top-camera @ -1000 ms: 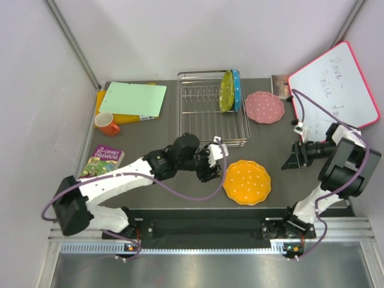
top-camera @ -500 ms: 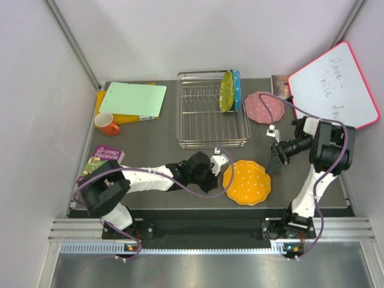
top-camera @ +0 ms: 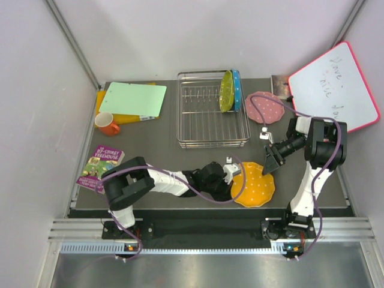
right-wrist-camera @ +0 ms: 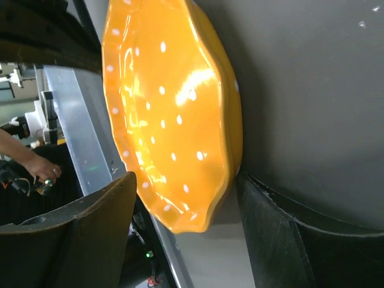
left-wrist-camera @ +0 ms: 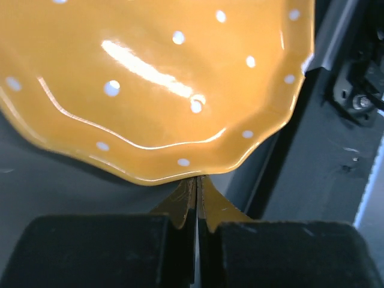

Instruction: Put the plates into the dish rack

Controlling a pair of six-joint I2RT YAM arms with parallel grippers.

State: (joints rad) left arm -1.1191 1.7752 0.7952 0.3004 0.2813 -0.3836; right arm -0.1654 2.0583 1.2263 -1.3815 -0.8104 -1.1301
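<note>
1. Dish rack [top-camera: 201, 117] on the table [top-camera: 150, 144]: the blue plate [top-camera: 237, 90] and yellow-green plate [top-camera: 226, 91] stand upright at its right end. The pink plate [top-camera: 267, 111] lies flat just right of it.
2. Orange plate [top-camera: 255, 186]: on the table in front of the rack's right corner.
3. Left jaws: closed on nothing, tips meeting against the orange plate's rim.
4. Right jaws: open, one on each side of the opposite rim, not yet pinching.
5. Step, as judged: pickup of the third plate, with the left jaws apparently bracing it.
6. Next move calls for the right jaws to close on the rim, lift, turn the plate on edge, and lower it between free dividers left of the yellow-green plate.
</note>
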